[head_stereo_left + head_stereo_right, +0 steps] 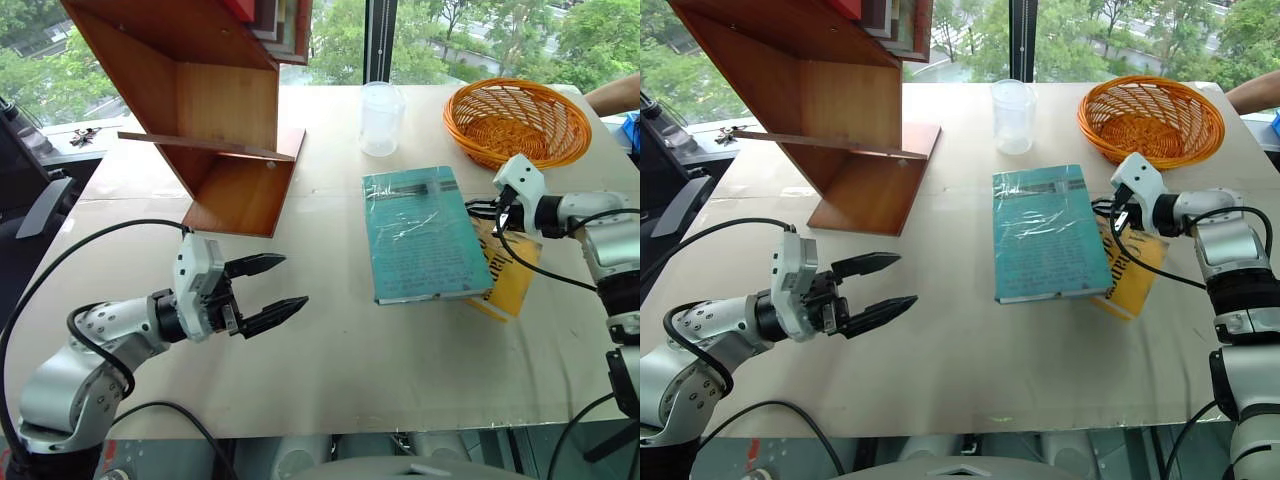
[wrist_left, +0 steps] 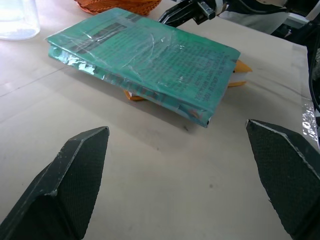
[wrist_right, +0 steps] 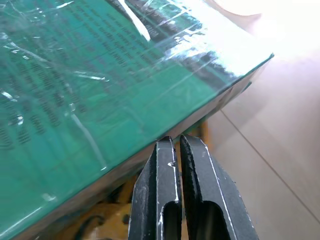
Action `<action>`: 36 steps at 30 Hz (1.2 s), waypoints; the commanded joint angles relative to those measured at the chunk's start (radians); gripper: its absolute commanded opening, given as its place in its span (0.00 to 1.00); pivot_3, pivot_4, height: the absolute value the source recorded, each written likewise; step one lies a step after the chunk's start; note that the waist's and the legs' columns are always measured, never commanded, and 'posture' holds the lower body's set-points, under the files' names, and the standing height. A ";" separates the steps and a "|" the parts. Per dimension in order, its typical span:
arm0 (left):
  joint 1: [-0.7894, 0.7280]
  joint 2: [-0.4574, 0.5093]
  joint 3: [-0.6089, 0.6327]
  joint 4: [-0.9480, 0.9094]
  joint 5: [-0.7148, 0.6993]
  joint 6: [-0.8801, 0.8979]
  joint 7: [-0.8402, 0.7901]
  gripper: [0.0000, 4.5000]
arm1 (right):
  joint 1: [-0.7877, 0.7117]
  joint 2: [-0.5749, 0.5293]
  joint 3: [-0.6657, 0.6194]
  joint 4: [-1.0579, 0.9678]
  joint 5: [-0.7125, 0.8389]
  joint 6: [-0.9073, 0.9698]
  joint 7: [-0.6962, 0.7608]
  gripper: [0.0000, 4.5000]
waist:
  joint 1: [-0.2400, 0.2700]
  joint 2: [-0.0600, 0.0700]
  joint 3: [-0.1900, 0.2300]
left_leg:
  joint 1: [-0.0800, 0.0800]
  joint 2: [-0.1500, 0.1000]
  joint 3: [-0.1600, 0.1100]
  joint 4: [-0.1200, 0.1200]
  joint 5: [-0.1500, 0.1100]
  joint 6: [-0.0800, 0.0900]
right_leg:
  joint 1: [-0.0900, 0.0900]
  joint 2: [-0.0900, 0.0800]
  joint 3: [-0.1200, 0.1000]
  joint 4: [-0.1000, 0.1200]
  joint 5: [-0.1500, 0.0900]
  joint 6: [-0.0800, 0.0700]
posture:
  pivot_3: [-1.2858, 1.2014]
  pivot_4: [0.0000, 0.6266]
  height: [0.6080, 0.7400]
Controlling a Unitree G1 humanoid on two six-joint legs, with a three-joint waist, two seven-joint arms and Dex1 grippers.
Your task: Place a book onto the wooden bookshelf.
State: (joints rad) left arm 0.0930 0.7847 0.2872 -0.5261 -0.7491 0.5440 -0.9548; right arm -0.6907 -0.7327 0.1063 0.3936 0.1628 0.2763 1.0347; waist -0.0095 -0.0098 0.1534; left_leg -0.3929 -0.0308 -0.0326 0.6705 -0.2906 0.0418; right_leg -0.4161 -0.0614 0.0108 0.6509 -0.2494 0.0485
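A: From the head camera we see the book (image 1: 420, 235) lying flat on the bench (image 1: 330, 360), its right edge overlapping a yellow book (image 1: 512, 280). The wooden bookshelf (image 1: 215, 120) stands at the far left, well apart from it.

B: And the left end effector (image 1: 272, 290) hovers over bare bench with its fingers spread wide, nothing between them. The right end effector (image 1: 497, 208) sits at the teal cover's right edge, near an orange basket (image 1: 515, 120) and a clear cup (image 1: 381, 118).

A: On the left wrist camera we look between two parted fingers (image 2: 75, 185) straight at the book.

B: On the right wrist camera, our fingertips (image 3: 170, 150) are pressed together, empty, right against the book's edge.
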 commanded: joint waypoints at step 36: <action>-0.761 -0.622 -0.194 1.007 -0.244 0.672 0.424 0.71 | 1.359 0.131 -0.976 -1.372 0.766 0.160 -0.173 1.00 | 0.026 -0.005 -0.001 | 0.014 -0.001 -0.004 0.012 -0.001 0.001 | 0.018 0.004 0.002 0.007 0.000 0.002 | 0.52 0.24 1.00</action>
State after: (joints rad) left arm -0.6635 0.1715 0.0875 0.4725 -1.0034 1.2205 -0.4933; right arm 0.6593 -0.6090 -0.8459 -0.9560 0.9264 0.4673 0.8786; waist 0.0166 -0.0144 0.1522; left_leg -0.3792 -0.0315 -0.0364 0.6825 -0.2918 0.0434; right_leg -0.3979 -0.0574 0.0127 0.6583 -0.2491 0.0502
